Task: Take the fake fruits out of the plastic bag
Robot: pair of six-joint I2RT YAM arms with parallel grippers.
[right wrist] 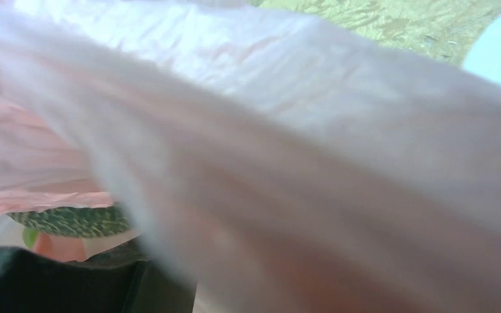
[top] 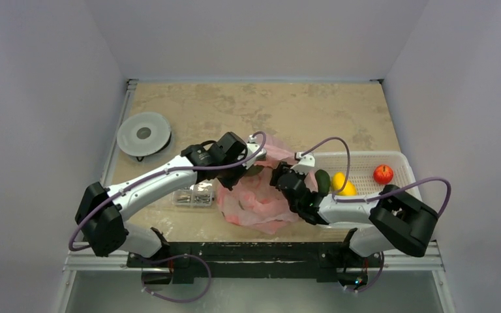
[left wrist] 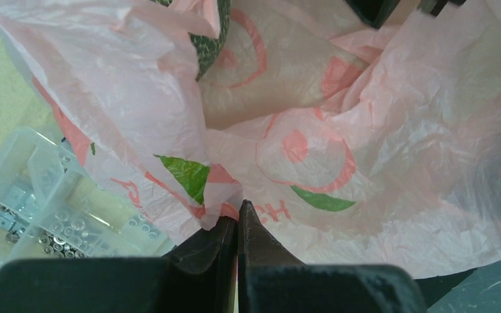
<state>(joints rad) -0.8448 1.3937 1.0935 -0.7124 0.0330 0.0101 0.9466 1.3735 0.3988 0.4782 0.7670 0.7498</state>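
The pink plastic bag [top: 261, 199] lies crumpled at mid-table between both arms. My left gripper [top: 238, 171] is at its far left edge, and in the left wrist view the gripper [left wrist: 239, 212] is shut on a fold of the plastic bag [left wrist: 378, 130]. A dark green textured fruit [left wrist: 210, 36] shows inside the bag's mouth, and its underside [right wrist: 65, 220] shows in the right wrist view. My right gripper [top: 279, 176] is at the bag's far right edge. Blurred bag film [right wrist: 300, 163] covers its view, leaving only one finger [right wrist: 52, 280] visible.
A white perforated basket [top: 365, 160] at the right holds a dark green oval [top: 322, 181], a yellow fruit [top: 342, 184] and a red apple [top: 383, 173]. A clear box of metal parts [top: 194, 194] sits left of the bag. A grey round disc [top: 143, 134] lies far left.
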